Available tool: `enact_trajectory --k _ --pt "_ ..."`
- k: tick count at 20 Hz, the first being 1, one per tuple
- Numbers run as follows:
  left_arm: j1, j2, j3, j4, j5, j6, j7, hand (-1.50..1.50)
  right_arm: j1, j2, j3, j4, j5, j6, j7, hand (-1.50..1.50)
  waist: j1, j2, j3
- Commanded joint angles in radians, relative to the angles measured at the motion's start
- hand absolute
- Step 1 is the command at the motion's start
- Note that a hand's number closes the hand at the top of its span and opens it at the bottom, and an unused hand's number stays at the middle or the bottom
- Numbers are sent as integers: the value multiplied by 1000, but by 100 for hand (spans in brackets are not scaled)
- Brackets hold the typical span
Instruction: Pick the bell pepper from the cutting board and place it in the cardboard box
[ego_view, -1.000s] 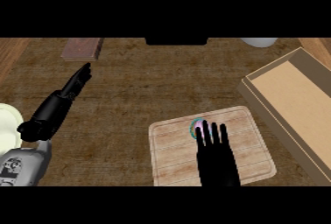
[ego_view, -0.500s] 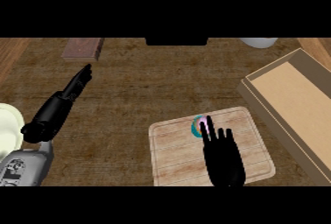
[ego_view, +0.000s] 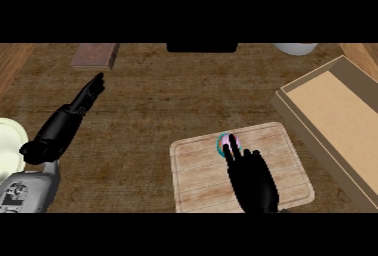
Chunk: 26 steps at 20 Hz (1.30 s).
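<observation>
on the cutting board (ego_view: 199, 180) — right hand (ego_view: 252, 182) closing, fingers bending, tips over the bell pepper (ego_view: 222, 143). left hand (ego_view: 74, 112) open over the table (ego_view: 177, 95). cardboard box (ego_view: 336, 117) at right.

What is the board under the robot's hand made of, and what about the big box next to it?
The cutting board looks like pale wood with a matte finish: grain lines run across it. The box looks like plain brown cardboard, with thin flat walls, dull and unprinted. The counter appears to be darker wood.
</observation>
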Motion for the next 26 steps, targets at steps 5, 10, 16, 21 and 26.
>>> enact_trajectory --k 5,10,16,21,26 --pt "-25 -38 -31 -49 -9 0 62 0 -126 164 -250 172 -227 -121 -134 150 21 18 5" --pt "-42 -17 4 12 -10 -12 28 0 -238 203 -430 358 -346 -291 -267 150 14 17 4" --pt "60 -10 17 -41 -17 -24 -15 0 -368 215 -407 301 -223 -287 -224 150 10 7 3" --pt "6 -46 1 2 -42 1 13 0 -463 197 -565 138 -285 -185 -117 150 -4 5 3" --pt "36 -15 26 -13 -30 -20 -11 0 -464 173 -757 47 -312 -236 26 150 -8 4 3"
